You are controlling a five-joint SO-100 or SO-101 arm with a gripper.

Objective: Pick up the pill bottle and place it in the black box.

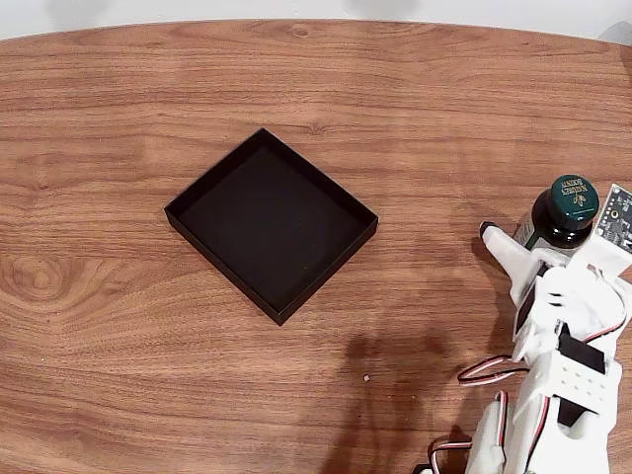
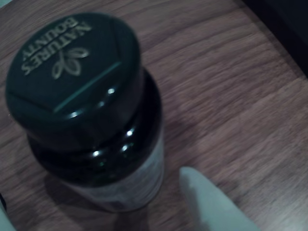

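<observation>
My fixed view is bright, even and sharp, with my arm's soft shadow falling on the counter [image 1: 118,415] left of it. My wrist view is dim and slightly blurred; small glints dot the pill bottle [image 2: 91,120], which casts a dark shadow below itself.

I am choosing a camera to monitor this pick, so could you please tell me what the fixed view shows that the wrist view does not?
Fixed view: the shallow square matte-black box lies whole and empty, left of the white arm. Wrist view: pale print on the cap reads "Nature's Bounty", and one white fingertip stands apart from the bottle. Both: the small dark green pill bottle stands upright on the brown wooden table, the pincer around it.
</observation>
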